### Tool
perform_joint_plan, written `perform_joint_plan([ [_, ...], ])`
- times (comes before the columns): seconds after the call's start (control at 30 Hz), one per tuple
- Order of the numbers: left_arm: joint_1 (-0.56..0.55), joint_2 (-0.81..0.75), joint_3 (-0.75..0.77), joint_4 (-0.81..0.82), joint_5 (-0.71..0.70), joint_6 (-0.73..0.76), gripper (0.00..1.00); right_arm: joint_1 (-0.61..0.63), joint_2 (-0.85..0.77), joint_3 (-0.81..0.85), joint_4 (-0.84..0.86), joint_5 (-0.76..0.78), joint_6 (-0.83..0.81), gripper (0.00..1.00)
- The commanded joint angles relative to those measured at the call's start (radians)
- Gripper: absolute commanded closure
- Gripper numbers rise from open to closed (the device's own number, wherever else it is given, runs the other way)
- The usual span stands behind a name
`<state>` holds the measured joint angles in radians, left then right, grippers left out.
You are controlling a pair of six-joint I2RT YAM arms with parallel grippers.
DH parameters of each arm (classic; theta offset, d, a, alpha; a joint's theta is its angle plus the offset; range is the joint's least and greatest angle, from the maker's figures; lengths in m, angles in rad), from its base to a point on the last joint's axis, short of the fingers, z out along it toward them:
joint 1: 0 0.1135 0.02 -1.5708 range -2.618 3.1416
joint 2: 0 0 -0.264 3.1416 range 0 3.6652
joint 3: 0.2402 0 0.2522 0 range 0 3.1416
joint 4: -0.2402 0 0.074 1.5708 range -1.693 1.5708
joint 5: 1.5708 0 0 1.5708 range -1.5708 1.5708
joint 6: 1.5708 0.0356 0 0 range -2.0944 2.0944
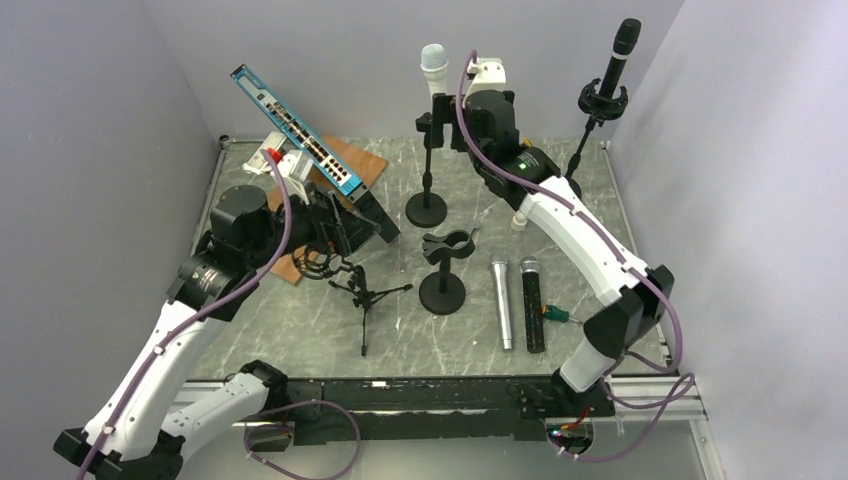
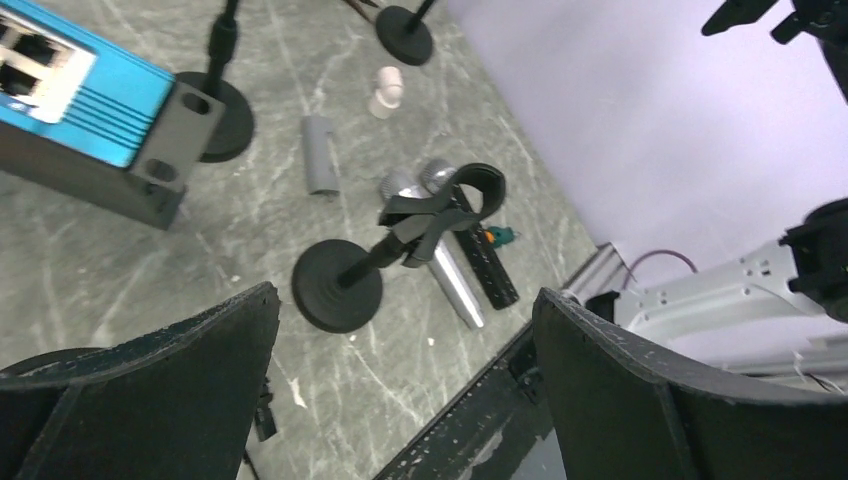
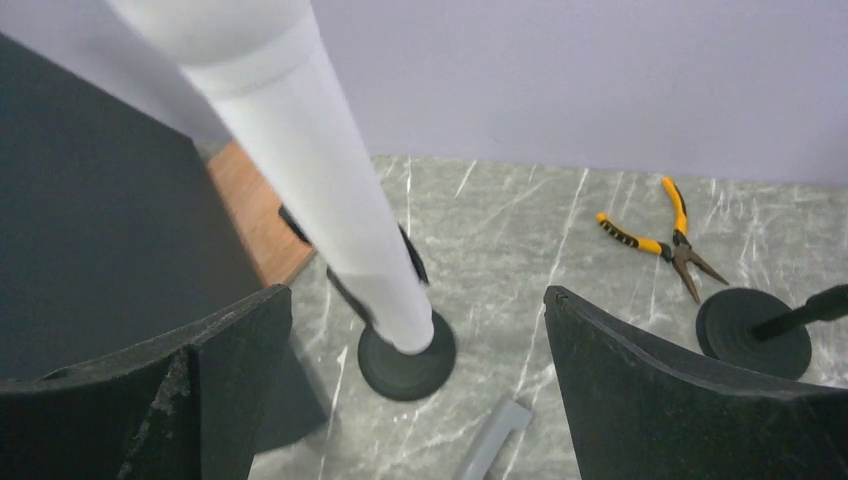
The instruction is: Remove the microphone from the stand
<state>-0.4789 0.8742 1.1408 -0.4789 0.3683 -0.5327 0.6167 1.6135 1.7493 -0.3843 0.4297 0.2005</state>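
A white microphone (image 1: 433, 68) stands upright in the clip of a round-based stand (image 1: 426, 209) at the back middle. My right gripper (image 1: 452, 118) is open at its side. In the right wrist view the white microphone body (image 3: 310, 150) runs down between the open fingers of my right gripper (image 3: 415, 296), nearer the left one, above the stand base (image 3: 407, 362); no pad presses on it. My left gripper (image 1: 345, 232) hangs open and empty at the left, and in its own view the gripper (image 2: 405, 295) hovers over a cluttered table.
A black microphone (image 1: 620, 55) sits in a second stand at the back right. An empty clip stand (image 1: 443, 285), a silver microphone (image 1: 501, 305) and a black microphone (image 1: 533, 305) lie mid-table. A blue network switch (image 1: 295, 130) leans at the left, near a small tripod (image 1: 365, 292). Pliers (image 3: 660, 235) lie by the wall.
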Motion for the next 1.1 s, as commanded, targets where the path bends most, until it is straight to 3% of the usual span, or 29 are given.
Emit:
perform_joint_plan([
  [0.0,-0.003,-0.004,0.085,-0.048,-0.129,0.051,0.00,0.000,0.079,0.132,0.022,0.101,-0.011,0.02],
  [0.2,-0.004,-0.014,0.079,-0.046,-0.137,0.045,0.00,0.026,0.248,0.340,-0.022,0.194,-0.063,0.02],
  [0.33,-0.003,-0.021,0.062,-0.045,-0.129,0.035,0.01,0.066,0.363,0.469,-0.037,0.354,-0.132,0.03],
  [0.53,-0.004,-0.036,0.047,-0.058,-0.145,0.037,0.01,0.120,0.416,0.469,0.071,0.473,-0.294,0.28],
  [0.77,-0.003,-0.010,0.067,-0.078,-0.139,0.049,0.01,0.118,0.406,0.418,0.127,0.399,-0.344,0.72],
  [0.9,-0.004,0.007,0.075,-0.075,-0.121,0.057,0.01,0.104,0.365,0.367,0.109,0.250,-0.368,0.96],
  [0.93,-0.004,0.016,0.083,-0.077,-0.115,0.063,0.01,0.095,0.341,0.341,0.104,0.186,-0.369,1.00],
  [1.07,-0.004,0.062,0.129,-0.070,-0.056,0.093,0.04,0.046,0.231,0.227,0.082,-0.142,-0.366,1.00],
])
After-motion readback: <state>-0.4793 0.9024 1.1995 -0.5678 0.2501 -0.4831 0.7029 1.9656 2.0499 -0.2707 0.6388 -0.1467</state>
